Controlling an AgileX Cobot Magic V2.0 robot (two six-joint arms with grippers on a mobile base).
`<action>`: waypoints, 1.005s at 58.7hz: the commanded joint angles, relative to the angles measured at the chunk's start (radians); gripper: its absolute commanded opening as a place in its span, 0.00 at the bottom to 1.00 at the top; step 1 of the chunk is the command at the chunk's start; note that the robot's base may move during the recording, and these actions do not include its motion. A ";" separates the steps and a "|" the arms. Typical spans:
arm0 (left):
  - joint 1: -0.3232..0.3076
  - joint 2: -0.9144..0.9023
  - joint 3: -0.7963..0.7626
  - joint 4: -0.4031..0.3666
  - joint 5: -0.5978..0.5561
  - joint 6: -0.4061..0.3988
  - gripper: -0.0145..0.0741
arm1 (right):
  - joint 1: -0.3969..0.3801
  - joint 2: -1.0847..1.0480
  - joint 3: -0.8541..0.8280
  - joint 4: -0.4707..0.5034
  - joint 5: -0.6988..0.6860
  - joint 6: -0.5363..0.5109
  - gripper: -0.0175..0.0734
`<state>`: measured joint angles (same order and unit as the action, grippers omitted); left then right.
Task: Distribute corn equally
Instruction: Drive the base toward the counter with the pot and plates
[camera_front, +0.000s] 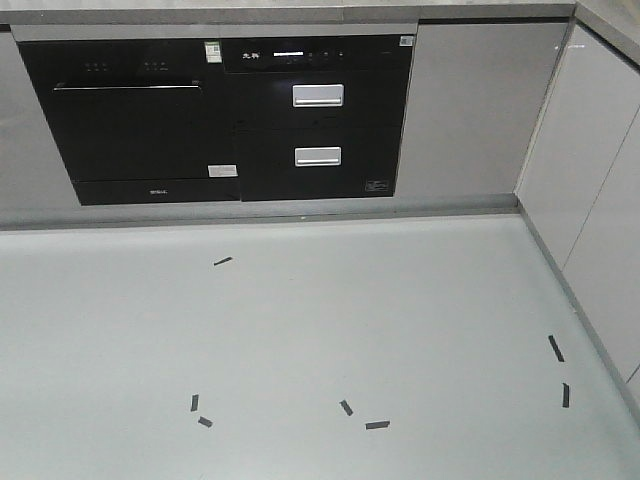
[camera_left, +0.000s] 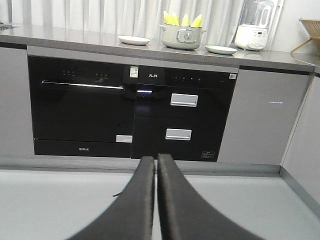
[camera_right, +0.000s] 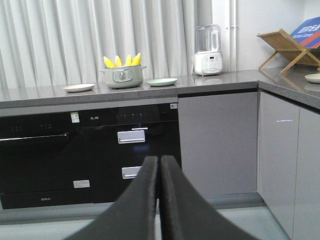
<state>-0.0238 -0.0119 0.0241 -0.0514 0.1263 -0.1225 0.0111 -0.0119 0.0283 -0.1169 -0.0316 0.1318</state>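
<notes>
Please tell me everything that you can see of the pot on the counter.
The pot is round, low and pale grey-green, with a small handle on each side and a round dial-like part on its front. It has no lid on. It stands upright on the grey counter, between a white plate and a green plate, touching neither. About four corn cobs stand in it, tips up.

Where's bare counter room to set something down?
Bare countertop lies left of the white plate, and between the blender and the wooden rack. It is crowded around the pot of corn, with the green plate close beside it.
</notes>
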 joint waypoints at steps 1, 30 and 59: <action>-0.001 0.006 -0.023 -0.001 -0.074 -0.008 0.16 | -0.004 -0.007 0.018 -0.009 -0.073 0.002 0.19; -0.001 0.006 -0.023 -0.001 -0.074 -0.008 0.16 | -0.004 -0.007 0.018 -0.009 -0.073 0.002 0.19; -0.001 0.006 -0.023 -0.001 -0.074 -0.008 0.16 | -0.004 -0.007 0.018 -0.009 -0.073 0.002 0.19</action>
<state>-0.0238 -0.0119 0.0241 -0.0514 0.1263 -0.1225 0.0111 -0.0119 0.0283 -0.1169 -0.0316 0.1327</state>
